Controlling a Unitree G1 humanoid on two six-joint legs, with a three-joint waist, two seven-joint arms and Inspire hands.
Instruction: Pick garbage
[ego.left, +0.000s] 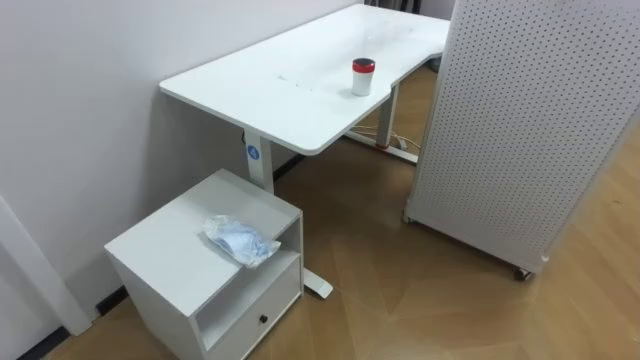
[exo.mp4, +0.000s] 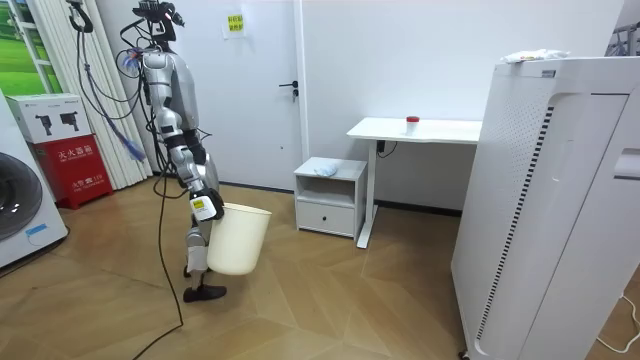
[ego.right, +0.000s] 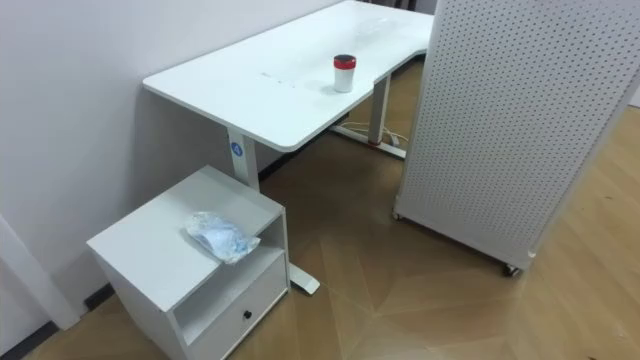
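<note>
A crumpled whitish-blue plastic wrapper (ego.left: 240, 240) lies on top of a low white cabinet (ego.left: 165, 255) at the lower left of the eye views; in the room view the wrapper (exo.mp4: 322, 169) is a small pale heap on that cabinet (exo.mp4: 330, 195). I stand a few steps away at the room view's left, facing the cabinet. My right hand (exo.mp4: 205, 206) hangs at my side, curled on the rim of a cream waste bin (exo.mp4: 240, 240) that is held off the floor.
A white desk (ego.left: 290, 85) stands behind the cabinet against the wall, with a red-capped cup (ego.left: 362, 76) on it. A tall white perforated panel on wheels (ego.left: 520, 130) stands to the right. Bare wooden floor (ego.left: 400, 290) lies between them. A washing machine (exo.mp4: 20, 205) stands behind me.
</note>
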